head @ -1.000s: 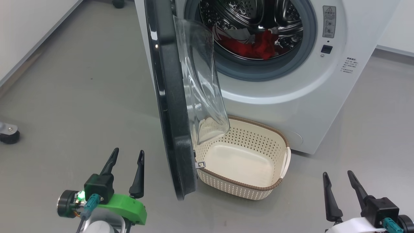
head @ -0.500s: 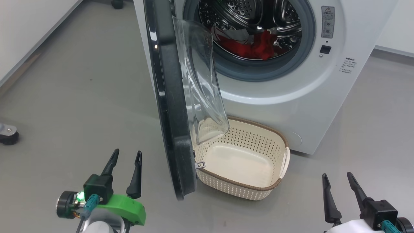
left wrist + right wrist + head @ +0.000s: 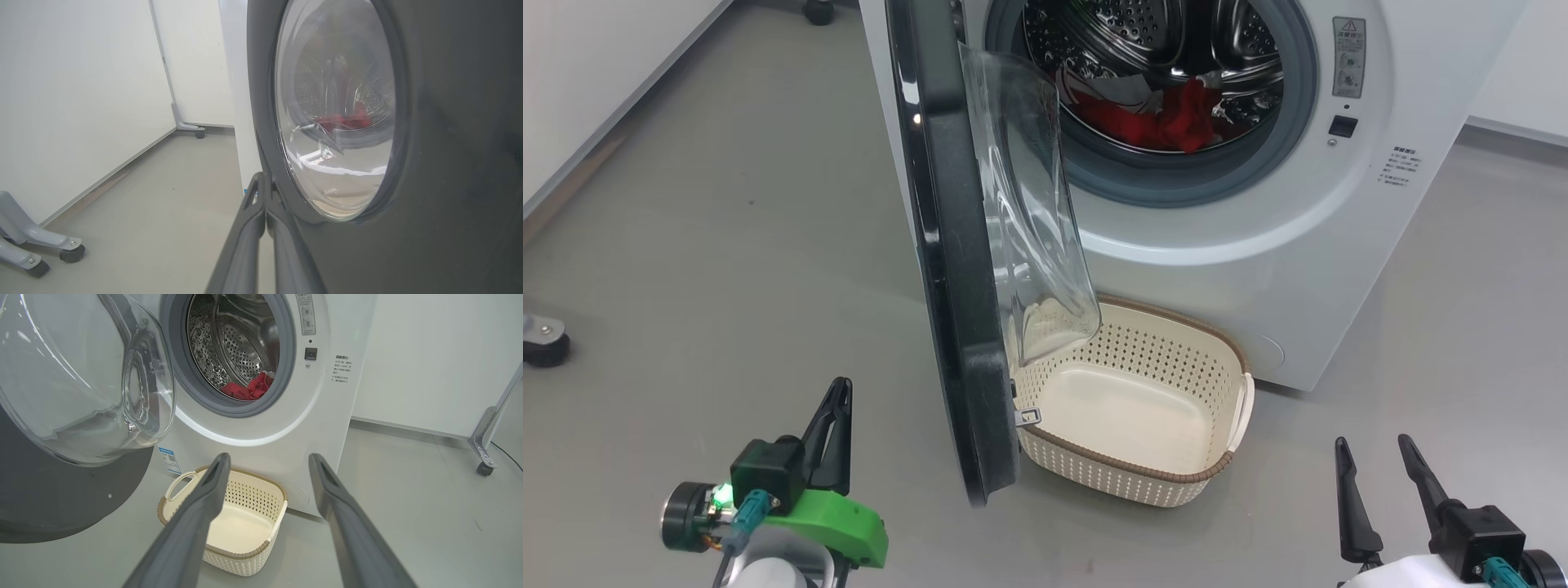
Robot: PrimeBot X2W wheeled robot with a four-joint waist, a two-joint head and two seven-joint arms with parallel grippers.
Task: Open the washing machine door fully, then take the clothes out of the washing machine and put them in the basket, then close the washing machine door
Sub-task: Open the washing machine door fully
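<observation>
The washing machine (image 3: 1258, 245) stands ahead. The washing machine door (image 3: 952, 286) juts out edge-on toward me, its glass bowl (image 3: 1029, 204) facing right. Red clothes (image 3: 1168, 114) lie in the steel drum, and the right wrist view shows the clothes (image 3: 249, 390) too. The cream basket (image 3: 1127, 469) sits empty on the floor below the opening, partly behind the door. My left gripper (image 3: 837, 392) is shut on nothing, left of the door's lower edge and apart from it. The left wrist view has the left gripper (image 3: 263, 179) beside the door's (image 3: 449, 143) outer face. My right gripper (image 3: 1372, 445) is open at the lower right.
A black caster (image 3: 543, 343) sits on the grey floor at far left. Grey frame feet on casters (image 3: 41, 245) stand by the white wall. Another wheeled frame leg (image 3: 486, 457) stands right of the machine. Open floor lies left of the door.
My left gripper's fingers have come together from wide apart. The right gripper stays open, and the door, clothes and basket have not moved.
</observation>
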